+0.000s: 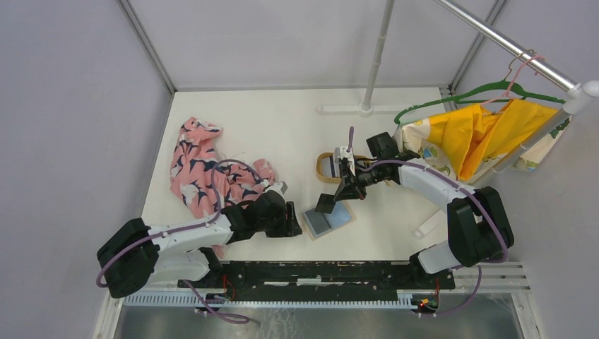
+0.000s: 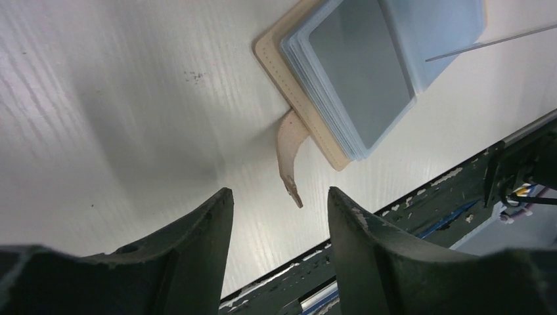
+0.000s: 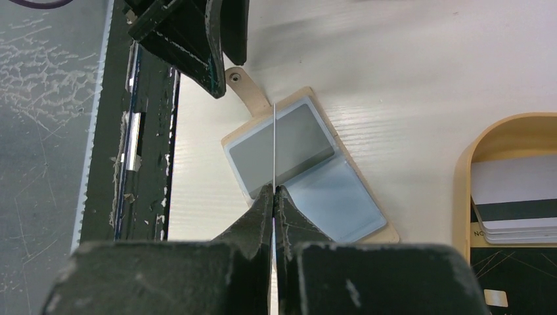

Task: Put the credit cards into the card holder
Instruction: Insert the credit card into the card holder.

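The card holder [image 1: 333, 219] lies open and flat on the white table, grey-blue panels up, with its tan tab [image 2: 289, 147] towards my left gripper. It also shows in the left wrist view [image 2: 358, 72] and the right wrist view [image 3: 341, 197]. My right gripper [image 1: 344, 189] [image 3: 273, 190] is shut on a dark credit card [image 1: 326, 203], held on edge just above the holder; it shows as a thin line [image 3: 272, 144]. My left gripper [image 1: 293, 219] [image 2: 279, 193] is open and empty just left of the tab. More credit cards [image 3: 519, 203] lie in the tray.
A tan oval tray [image 1: 321, 168] [image 3: 463, 177] sits behind the holder. A pink patterned garment [image 1: 205, 166] lies at the left. A yellow garment [image 1: 487, 134] hangs on a green hanger at the right. A black rail [image 1: 318, 272] runs along the near edge.
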